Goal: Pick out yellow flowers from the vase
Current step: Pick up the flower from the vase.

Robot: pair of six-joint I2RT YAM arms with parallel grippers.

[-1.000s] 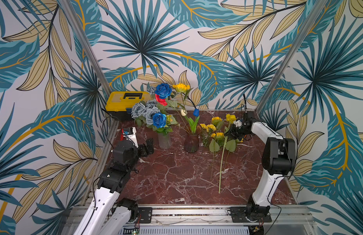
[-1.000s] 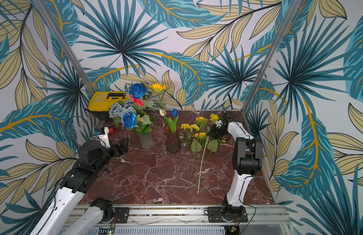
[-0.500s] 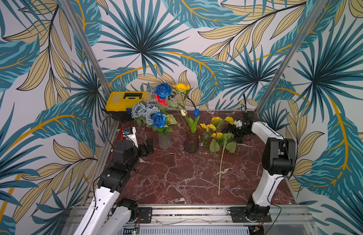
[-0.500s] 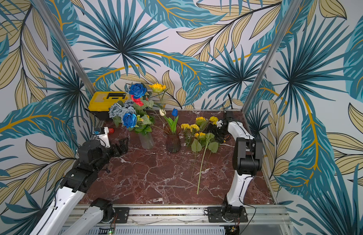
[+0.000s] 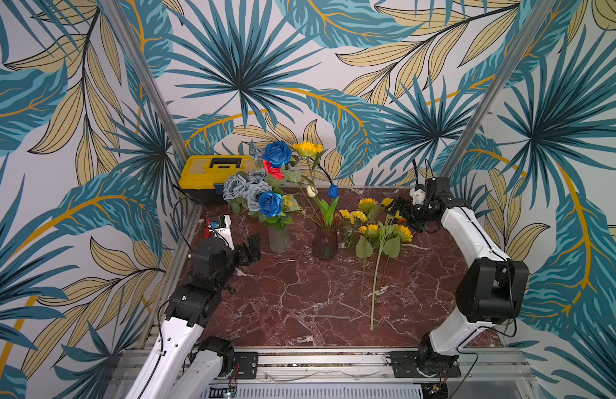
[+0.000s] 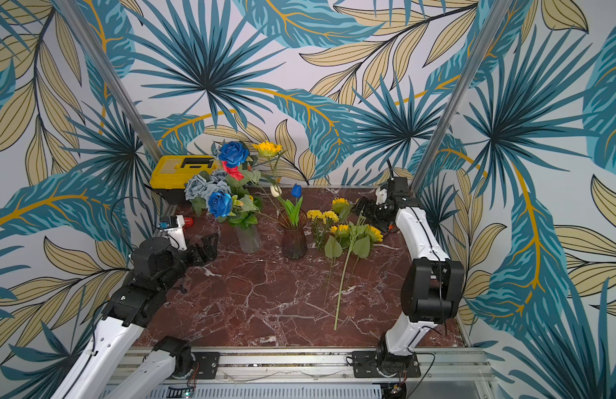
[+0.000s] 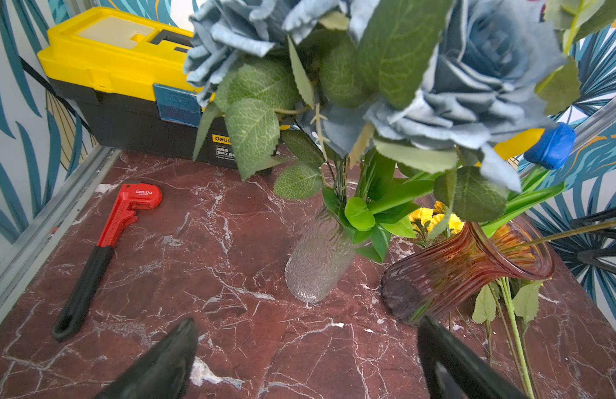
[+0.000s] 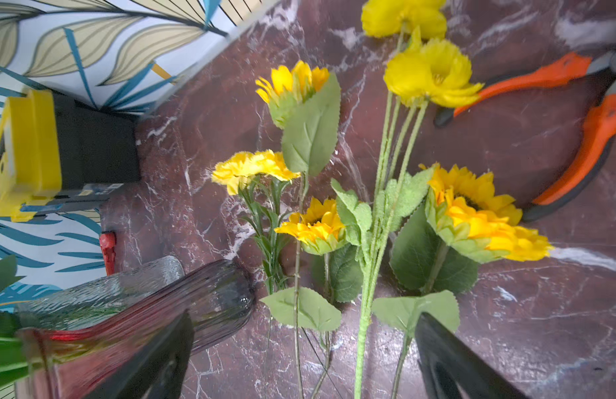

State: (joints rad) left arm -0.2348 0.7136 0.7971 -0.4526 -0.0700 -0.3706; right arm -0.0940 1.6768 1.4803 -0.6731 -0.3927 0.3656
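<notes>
One yellow sunflower [image 5: 307,148] stands high at the back, its stem slanting down toward the amber vase [image 5: 325,241]. Other yellow flowers [image 5: 379,231] lie on the table [image 5: 299,297]. The left gripper [image 5: 249,246] and right gripper [image 5: 403,216] both gape wide and empty, and the sunflower is between them, with neither clearly nearer.

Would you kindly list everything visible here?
yellow flowers: several, lying right of the vases
sunflower: one, yellow, above vases
roses: bunch, blue, grey, red, clear vase
clear vase: one, left of brown vase
brown vase: one, amber, centre back
tulips: two, blue, white, brown vase
toolbox: one, yellow, far left corner
wrench: one, red, beside toolbox
pliers: one, orange, back right
table: one, dark red marble
left gripper: black, open, near clear vase
right gripper: black, open, by yellow flowers
</notes>
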